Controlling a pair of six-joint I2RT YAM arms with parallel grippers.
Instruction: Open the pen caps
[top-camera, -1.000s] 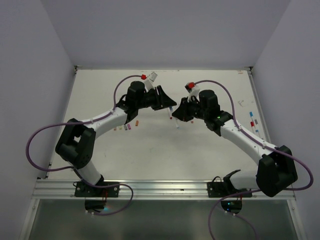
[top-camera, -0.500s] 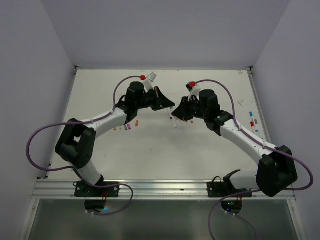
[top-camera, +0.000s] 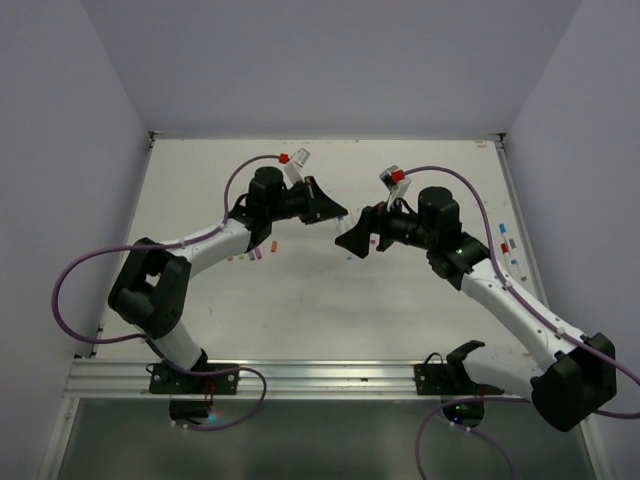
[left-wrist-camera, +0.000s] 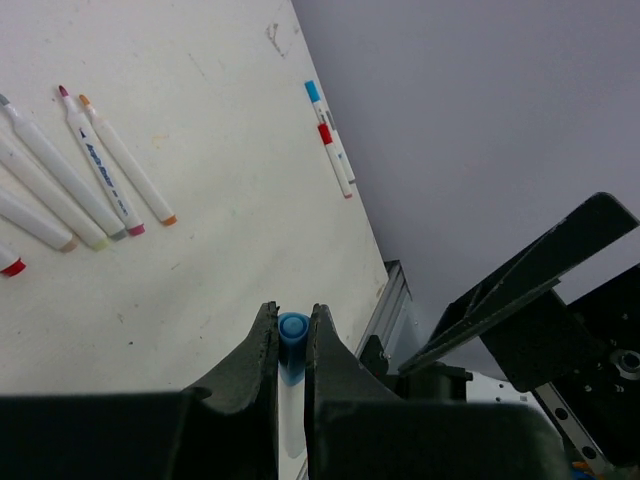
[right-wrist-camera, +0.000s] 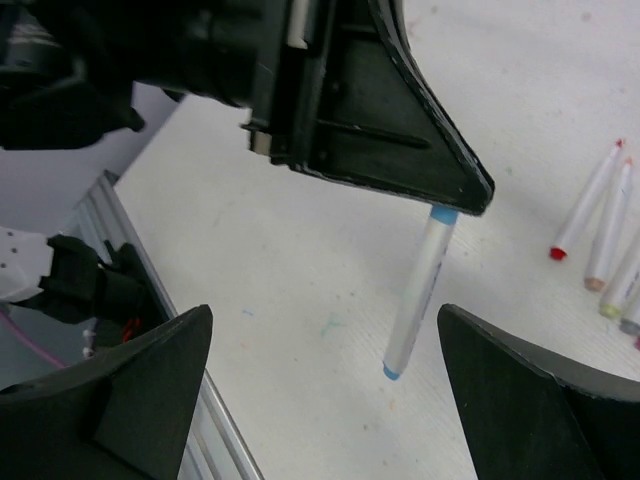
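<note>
Top view: the right arm's black two-finger tool (top-camera: 350, 243) has drawn back from the left arm's black two-finger tool (top-camera: 335, 212), which it was crowding half a second ago. The two now stand near each other but apart, above the middle of the white bench (top-camera: 300, 310). A few tiny loose coloured plastic caps (top-camera: 252, 255) lie beside the left forearm. What the left tool carries is too small to read here.

Left wrist view: the left tool is clamped on the blue upper end of a thin white marker pen (left-wrist-camera: 292, 335). Beyond it a row of uncapped white markers (left-wrist-camera: 100, 170) lies on the bench, with two capped ones, blue and red (left-wrist-camera: 328, 140), farther off.

Right wrist view: only here does the whole pen show, hanging tilted from the left tool with its lower blue end free. The right tool's fingers are spread wide with nothing between them. The retreat seems to have taken no cap, and the upper end looks still capped, though I cannot be sure. A fresh grip on the lower end probably comes next.
</note>
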